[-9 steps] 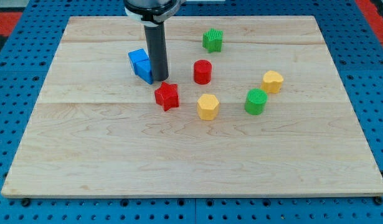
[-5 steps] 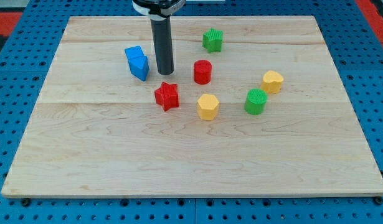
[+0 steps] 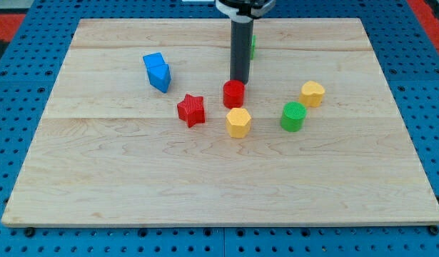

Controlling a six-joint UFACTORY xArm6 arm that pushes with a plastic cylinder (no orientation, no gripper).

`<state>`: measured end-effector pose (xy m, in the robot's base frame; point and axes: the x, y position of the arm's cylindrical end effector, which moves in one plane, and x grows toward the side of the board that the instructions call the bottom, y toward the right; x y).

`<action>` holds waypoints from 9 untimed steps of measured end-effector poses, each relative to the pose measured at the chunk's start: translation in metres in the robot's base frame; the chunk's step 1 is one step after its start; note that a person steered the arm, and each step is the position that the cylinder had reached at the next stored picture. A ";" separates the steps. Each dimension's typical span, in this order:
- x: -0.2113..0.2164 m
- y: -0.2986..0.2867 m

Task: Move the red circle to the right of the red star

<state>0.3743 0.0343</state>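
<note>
My tip (image 3: pixel 238 81) stands at the top edge of the red circle (image 3: pixel 233 93), touching or just short of it; which cannot be told. The arm carries no hand, only the rod. The red circle lies up and to the view's right of the red star (image 3: pixel 192 110), just above the yellow hexagon (image 3: pixel 238 122). The blue block (image 3: pixel 157 71) sits well to the left on the table (image 3: pixel 133 178). A green block (image 3: pixel 252 44) is partly hidden behind the rod. A green cylinder (image 3: pixel 293 116) and second yellow block (image 3: pixel 312 93) lie to the right.

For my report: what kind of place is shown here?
Probably a robotics lab bench: a wooden board on a blue perforated base, small coloured blocks, and my tip just behind the red circle.
</note>
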 end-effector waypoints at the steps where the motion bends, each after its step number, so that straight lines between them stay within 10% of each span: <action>1: 0.004 0.021; 9: 0.050 -0.059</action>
<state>0.4238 -0.0250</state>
